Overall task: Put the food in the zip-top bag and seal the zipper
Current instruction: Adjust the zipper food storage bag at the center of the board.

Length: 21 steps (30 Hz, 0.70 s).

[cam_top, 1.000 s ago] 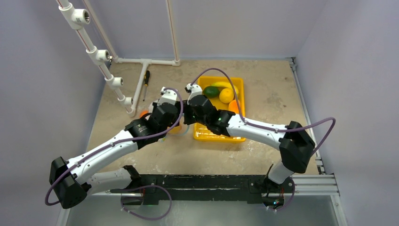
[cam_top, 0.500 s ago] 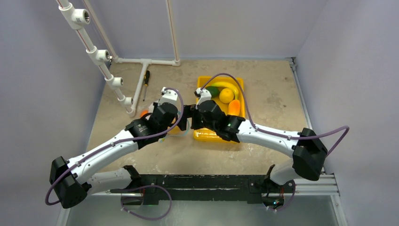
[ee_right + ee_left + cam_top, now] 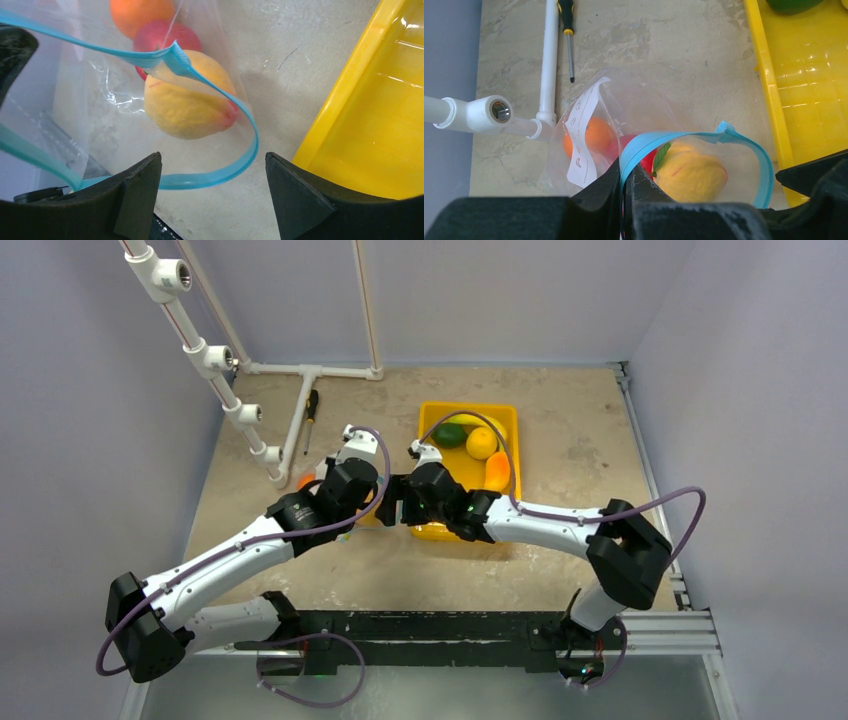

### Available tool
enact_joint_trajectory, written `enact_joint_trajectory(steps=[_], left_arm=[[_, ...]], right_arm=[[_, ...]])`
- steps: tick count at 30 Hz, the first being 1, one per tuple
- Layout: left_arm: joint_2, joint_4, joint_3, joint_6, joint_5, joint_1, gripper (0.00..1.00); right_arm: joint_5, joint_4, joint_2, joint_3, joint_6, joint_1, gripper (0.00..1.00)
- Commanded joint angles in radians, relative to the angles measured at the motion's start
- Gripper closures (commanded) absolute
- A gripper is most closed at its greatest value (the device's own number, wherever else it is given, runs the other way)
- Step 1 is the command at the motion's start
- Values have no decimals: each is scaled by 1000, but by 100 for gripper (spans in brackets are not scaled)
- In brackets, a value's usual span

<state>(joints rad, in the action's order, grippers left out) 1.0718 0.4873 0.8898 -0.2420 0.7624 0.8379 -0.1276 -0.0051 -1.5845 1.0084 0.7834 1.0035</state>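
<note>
From the left wrist, the left claw [image 3: 626, 186] is pinching the zipper [image 3: 694, 136] between tightly closed fingers. It is lifting one lip so that the zip-top bag [image 3: 639, 100] is gaping on the table [image 3: 684, 40], just beside the yellow tray [image 3: 804, 90]. A yellow-peach fruit [image 3: 689, 172], a red piece [image 3: 647, 161] and an orange [image 3: 594, 135] are lying inside the bag.

From the right wrist, the right claw [image 3: 212, 167] is hanging spread wide over the bag's mouth and gripping nothing. The blue strip is looping across the gap between its fingers, so it is probably lining up on the free lip.

From above, both arms are meeting at the bag, left of the tray. A dark green piece [image 3: 449, 435], a lemon [image 3: 481, 443], a banana [image 3: 468, 420] and an orange-coloured piece [image 3: 497, 472] are waiting in the tray, so I judge the filling is unfinished.
</note>
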Motion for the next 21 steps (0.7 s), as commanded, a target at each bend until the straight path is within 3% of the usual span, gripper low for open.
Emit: enact_joint_trajectory(steps=[1, 21], left_arm=[[-4, -17, 11, 10, 2, -4, 100], [0, -17, 11, 9, 3, -4, 100]], right_arm=[[-7, 56, -19, -7, 48, 6, 23], [-24, 136, -69, -47, 142, -18, 67]])
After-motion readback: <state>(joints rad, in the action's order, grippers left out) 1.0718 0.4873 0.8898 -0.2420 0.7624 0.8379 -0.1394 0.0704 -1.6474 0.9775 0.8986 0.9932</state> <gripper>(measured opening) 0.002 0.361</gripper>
